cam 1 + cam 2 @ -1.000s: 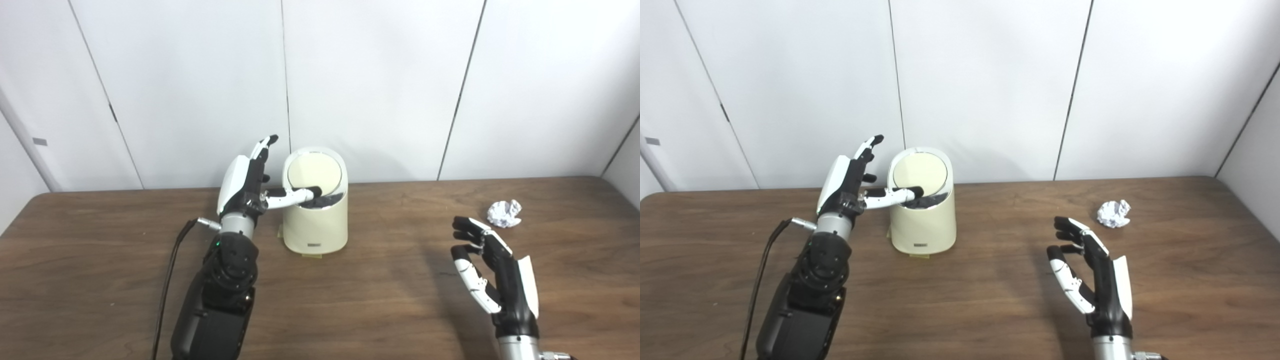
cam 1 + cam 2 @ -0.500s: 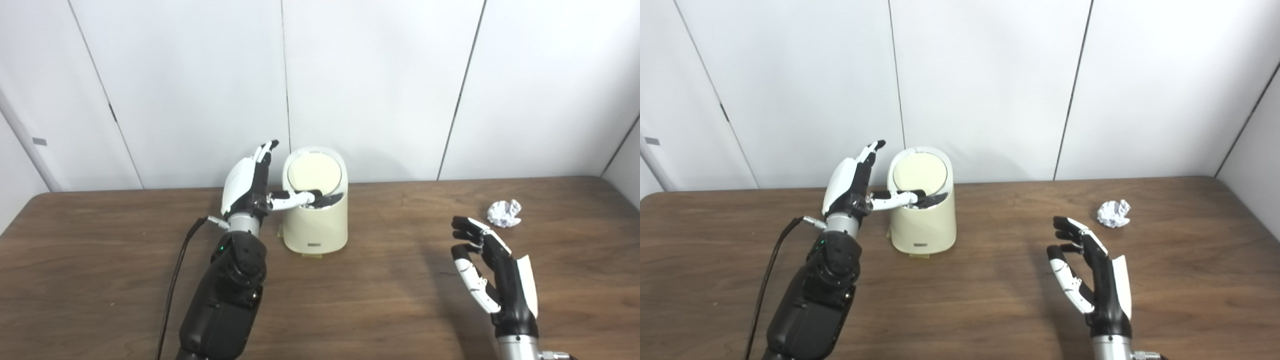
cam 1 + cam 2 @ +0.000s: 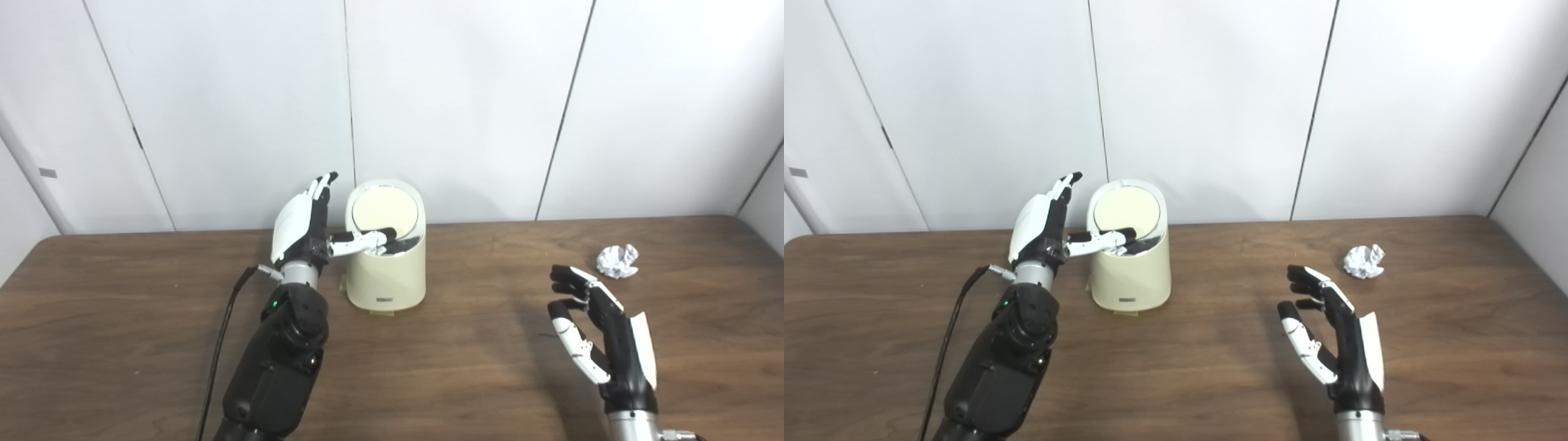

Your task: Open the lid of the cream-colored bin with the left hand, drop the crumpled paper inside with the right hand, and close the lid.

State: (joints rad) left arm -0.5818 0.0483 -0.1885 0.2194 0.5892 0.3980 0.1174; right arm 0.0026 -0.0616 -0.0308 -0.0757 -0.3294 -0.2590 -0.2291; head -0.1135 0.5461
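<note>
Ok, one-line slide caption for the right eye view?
Left hand is at the shut bin lid; crumpled paper lies untouched beyond the open right hand.

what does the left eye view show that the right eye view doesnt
Only the left eye view: very little extra, mainly the grey tag on the wall in full; the other view cuts it at the picture's edge.

Only the right eye view: more of the side wall at the right.

Both: the cream bin with its lid shut, the left hand beside it with its thumb over the rim, the open right hand, and the crumpled paper lying untouched on the table.
</note>
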